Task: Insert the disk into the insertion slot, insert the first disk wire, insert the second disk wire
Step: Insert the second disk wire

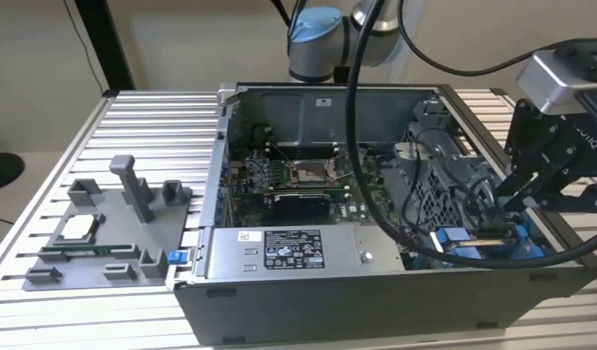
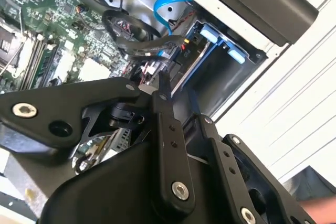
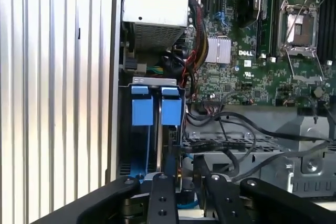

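Grey open computer case (image 1: 308, 292) walls you in at the exterior view's right, so keep your moves short and straight. Blue-railed grey drive bay (image 3: 152, 129) sits in the case's near right corner, with the silver disk in its blue carrier (image 1: 478, 240) seemingly seated there. Your black gripper (image 3: 181, 169) hangs over its connector end, fingers open and holding nothing; keep it square and clear of the loose black cables (image 3: 231, 135).

disk (image 3: 157, 145) seated edgewise, blue-railed insertion slot (image 3: 135, 129)
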`<state>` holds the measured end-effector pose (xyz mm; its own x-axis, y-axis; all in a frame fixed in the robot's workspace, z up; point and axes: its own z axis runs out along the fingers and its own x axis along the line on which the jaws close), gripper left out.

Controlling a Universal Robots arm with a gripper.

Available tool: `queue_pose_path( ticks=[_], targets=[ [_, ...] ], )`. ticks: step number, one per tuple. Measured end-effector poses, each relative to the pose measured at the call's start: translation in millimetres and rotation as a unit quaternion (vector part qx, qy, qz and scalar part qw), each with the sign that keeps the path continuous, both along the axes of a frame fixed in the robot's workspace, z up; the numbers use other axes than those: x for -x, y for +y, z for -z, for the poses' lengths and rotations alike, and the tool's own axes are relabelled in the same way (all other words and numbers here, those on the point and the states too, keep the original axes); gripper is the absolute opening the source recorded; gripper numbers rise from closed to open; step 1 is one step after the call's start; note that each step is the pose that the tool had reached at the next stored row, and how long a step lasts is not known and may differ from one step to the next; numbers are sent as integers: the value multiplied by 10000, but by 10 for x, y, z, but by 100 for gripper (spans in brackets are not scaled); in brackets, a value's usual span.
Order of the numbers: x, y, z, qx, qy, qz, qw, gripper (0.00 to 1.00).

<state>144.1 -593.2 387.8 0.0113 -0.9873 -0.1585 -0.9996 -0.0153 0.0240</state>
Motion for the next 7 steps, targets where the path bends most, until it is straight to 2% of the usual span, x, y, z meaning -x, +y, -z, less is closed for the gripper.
queue_pose_path(
  ticks=[7],
  targets=[
    [0, 0, -12, 2, 0, 0, 10000, 100]
  ],
)
